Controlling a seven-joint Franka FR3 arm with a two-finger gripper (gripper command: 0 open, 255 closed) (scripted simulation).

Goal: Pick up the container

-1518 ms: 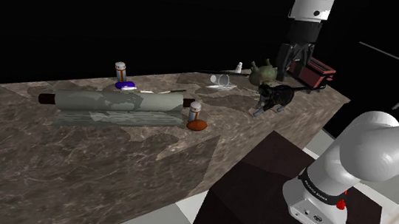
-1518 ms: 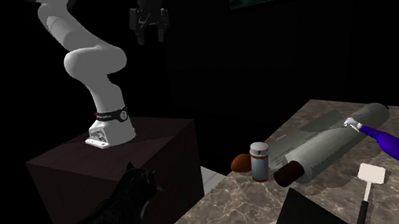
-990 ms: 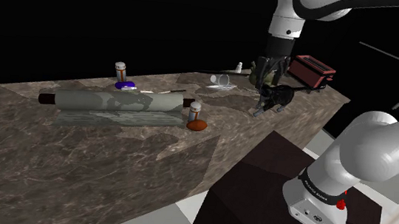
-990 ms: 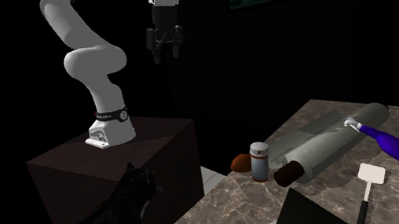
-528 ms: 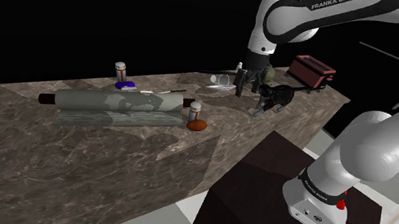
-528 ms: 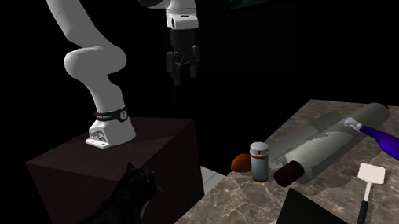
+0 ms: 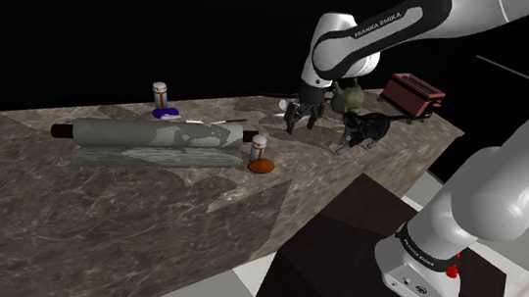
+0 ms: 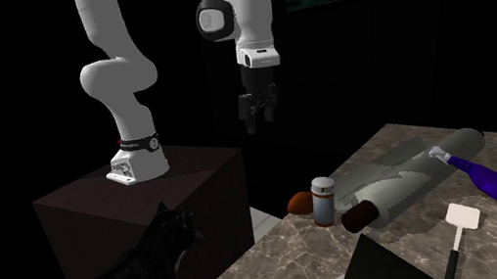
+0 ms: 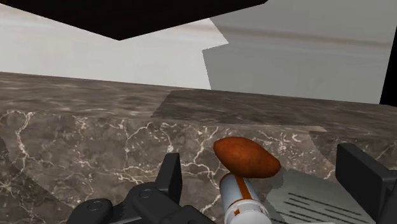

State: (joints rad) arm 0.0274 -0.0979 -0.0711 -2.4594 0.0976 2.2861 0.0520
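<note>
As the shoulder view shows, the all-black two-finger gripper point(image 7: 299, 122) hangs over the dark veined marble counter point(image 7: 149, 211), near the small white-capped, orange-banded cylindrical container point(image 7: 259, 147). Second exterior view: the container point(image 8: 324, 200) stands just beside a brown oval lump point(image 8: 298, 202). Wrist view: fingers point(image 9: 170, 173) wide apart, container point(image 9: 242, 198) between them, untouched.

Shoulder camera: high beside stand point(image 7: 373, 231), facing across counter point(image 7: 148, 221). Second camera: low on counter, facing back (stand at eight o'clock). Wrist camera: close above pill bottle point(image 9: 236, 191), common to all.
</note>
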